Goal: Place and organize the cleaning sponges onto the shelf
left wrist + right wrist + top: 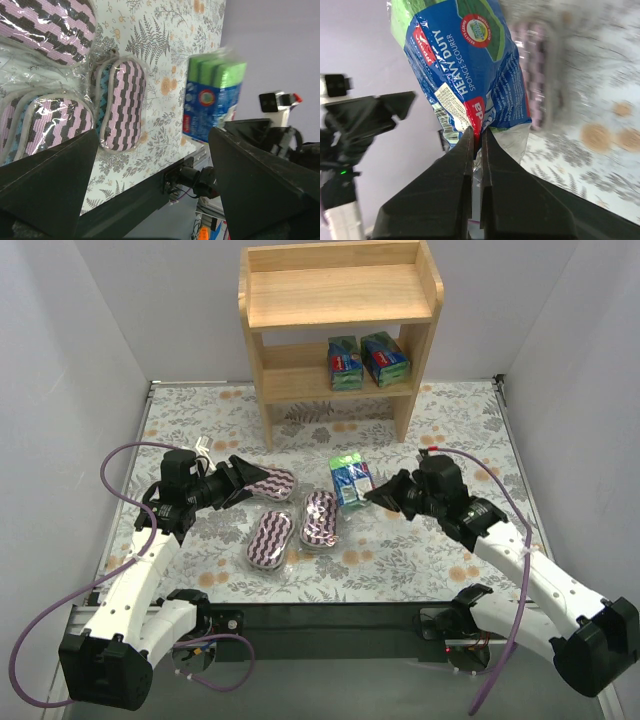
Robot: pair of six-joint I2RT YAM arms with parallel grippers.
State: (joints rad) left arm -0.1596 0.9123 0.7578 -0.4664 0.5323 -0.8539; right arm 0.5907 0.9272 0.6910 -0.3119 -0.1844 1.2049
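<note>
Reaching inward from the near edge, the right gripper (pixel 476 131) pinches the wrapper edge of a printed sponge pack (pixel 350 480). The left gripper (pixel 245 480) gapes wide beside three striped pads (pixel 270 540) on the floral tablecloth (pixel 430 410). Beyond, the shelf (pixel 340 300) holds two packs (pixel 385 358) on its lower tier, between grey walls (pixel 60 340).

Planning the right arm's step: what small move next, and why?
Probably raise the right gripper slightly. It is shut on the wrapper edge of the scourer pack, already well clear above the striped pads; lifting a little more should give extra room before heading to the shelf, where two packs sit on the lower tier.
</note>
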